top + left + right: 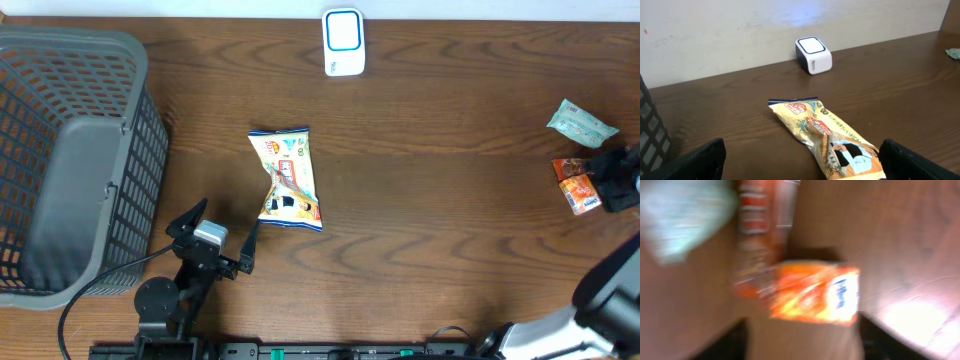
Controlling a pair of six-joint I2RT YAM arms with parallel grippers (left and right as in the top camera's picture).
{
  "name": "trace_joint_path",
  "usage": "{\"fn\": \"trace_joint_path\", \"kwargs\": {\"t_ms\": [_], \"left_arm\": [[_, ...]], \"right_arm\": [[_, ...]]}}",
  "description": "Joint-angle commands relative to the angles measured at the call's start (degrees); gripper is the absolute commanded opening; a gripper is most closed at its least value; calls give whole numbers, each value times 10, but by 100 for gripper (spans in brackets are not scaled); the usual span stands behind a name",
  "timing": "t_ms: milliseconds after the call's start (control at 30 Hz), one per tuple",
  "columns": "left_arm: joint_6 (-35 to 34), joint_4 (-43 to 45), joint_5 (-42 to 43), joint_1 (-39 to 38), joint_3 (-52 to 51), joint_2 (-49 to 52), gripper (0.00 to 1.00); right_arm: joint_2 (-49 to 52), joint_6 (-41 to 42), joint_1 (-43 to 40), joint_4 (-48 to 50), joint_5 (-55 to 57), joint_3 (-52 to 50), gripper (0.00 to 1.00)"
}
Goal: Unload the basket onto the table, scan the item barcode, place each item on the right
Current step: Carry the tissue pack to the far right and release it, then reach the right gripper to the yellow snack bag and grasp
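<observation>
Overhead, scanner (343, 42): stood at the far edge of the surface, centre, with nothing held up to it.
Overhead, yellow snack packet (287, 178): lay flat mid-surface, well apart from the scanner.
Overhead, left end effector (228, 218): fingers spread wide, just near of the yellow snack packet and aimed at it, judged ready for a pick.
Overhead, orange packet (577, 186): lay at the far right, with a teal packet (581, 121) just beyond it.
Overhead, right end effector (604, 183): sat at the orange packet.
Overhead, basket (70, 160): stood at the left, judged to be where scanned goods go.
Left wrist, finding: both dark fingers stood at the frame's lower corners with the yellow snack packet between them, untouched. The scanner faced them from the far side.
Left wrist, barcode: not visible on the upturned face.
Right wrist, finding: heavily blurred. The orange packet lay between fingers standing apart, with a gap on one side, so it was judged unclamped.
Task status: no item had reached the scanner.
</observation>
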Motion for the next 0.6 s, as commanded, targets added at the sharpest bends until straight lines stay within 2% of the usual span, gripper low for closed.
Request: {"fn": "trace_joint_path", "kwargs": {"t_ms": [0, 67, 133, 300, 433, 567], "left_arm": [[-1, -9, 12, 3, -16, -1, 98], [-1, -9, 12, 3, -16, -1, 98], [-1, -9, 12, 3, -16, -1, 98], [-1, -9, 12, 3, -16, -1, 98], [-1, -9, 12, 3, -16, -1, 98], [-1, -9, 12, 3, -16, -1, 98]], "right_arm": [[-110, -7, 2, -9, -87, 22, 88], [-169, -7, 4, -17, -115, 22, 91], [-217, -7, 12, -16, -178, 22, 99], [-291, -3, 73, 0, -273, 22, 99], [-293, -9, 187, 15, -276, 19, 99], [-256, -61, 321, 64, -279, 16, 99]]}}
